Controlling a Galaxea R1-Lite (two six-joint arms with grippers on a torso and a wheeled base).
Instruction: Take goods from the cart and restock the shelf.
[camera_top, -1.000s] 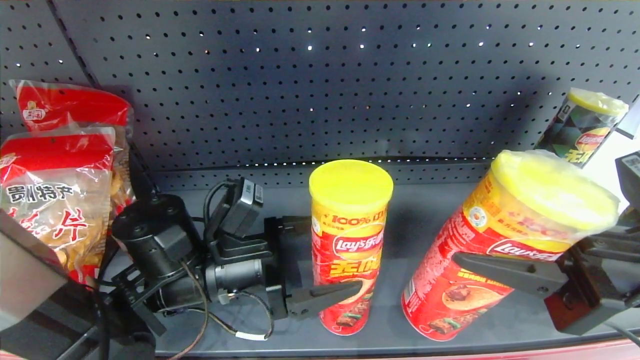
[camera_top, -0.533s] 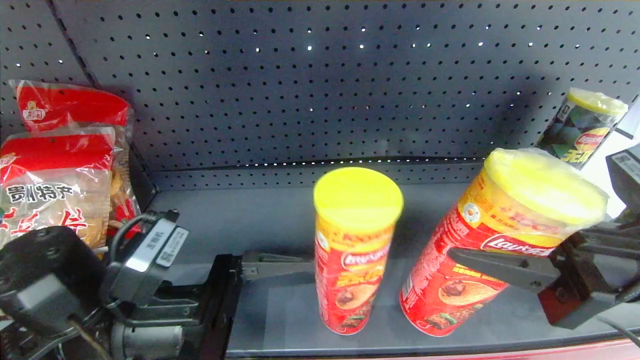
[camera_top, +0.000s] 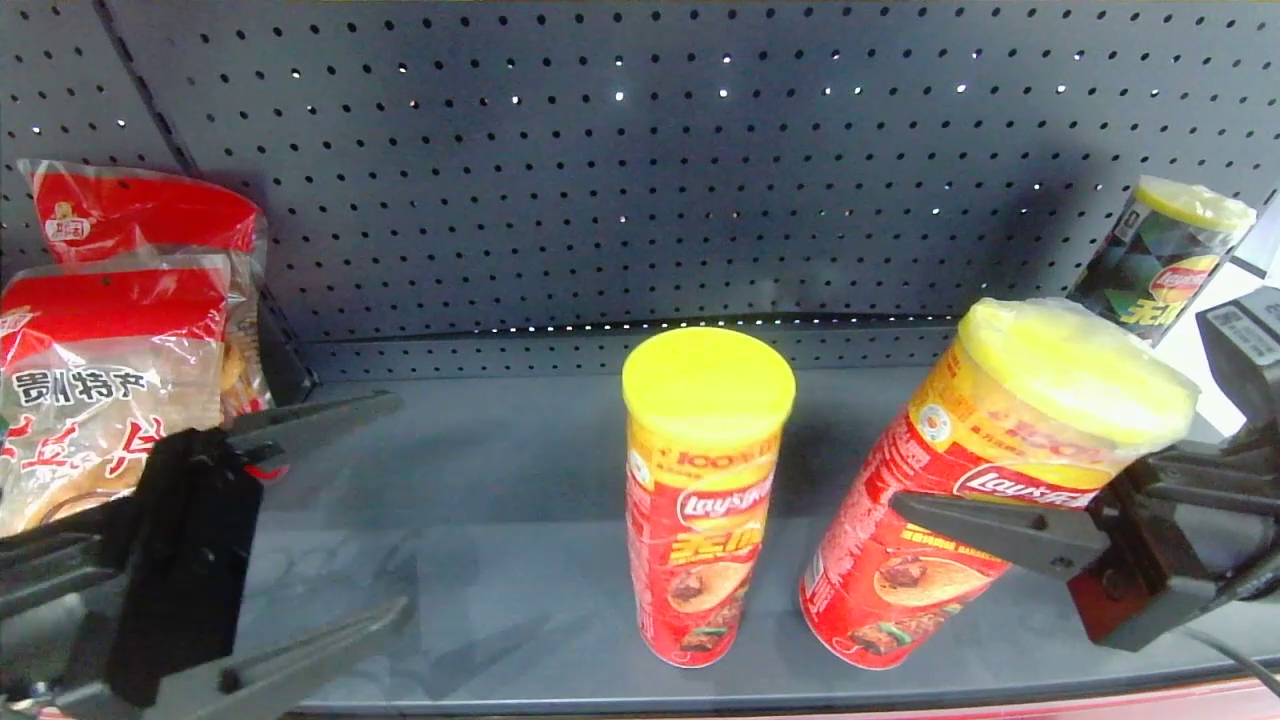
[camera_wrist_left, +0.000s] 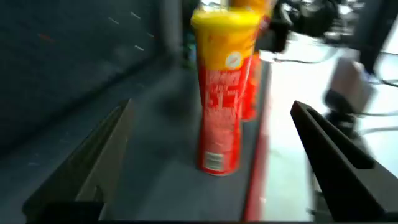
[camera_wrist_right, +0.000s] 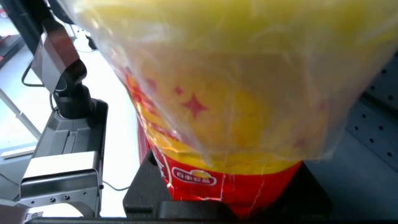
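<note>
1. Jaws on right gripper (camera_top: 985, 500) pinch tilted red cardboard crisp tube with yellow plastic lid (camera_top: 1010, 430), base at dark grey metal shelf (camera_top: 500, 480) front.
2. Meanwhile left gripper (camera_top: 400, 505) gapes wide, empty.
3. Tube's probably light, crushable, film-slick; mid-body grip suits.

We log the print but do not transcribe it.
- Upright can (camera_top: 705, 500): round logo, percent banner, yellow characters on red.
- Tilted can (camera_top: 990, 480): same logo band under its clear wrap.
- Dark can (camera_top: 1165, 255), behind it: logo and yellow characters.
- Snack bags (camera_top: 100, 370): large dark and red characters.
- White sticker (camera_top: 1238, 333) on the right arm: a square code, too small for us to read.
</note>
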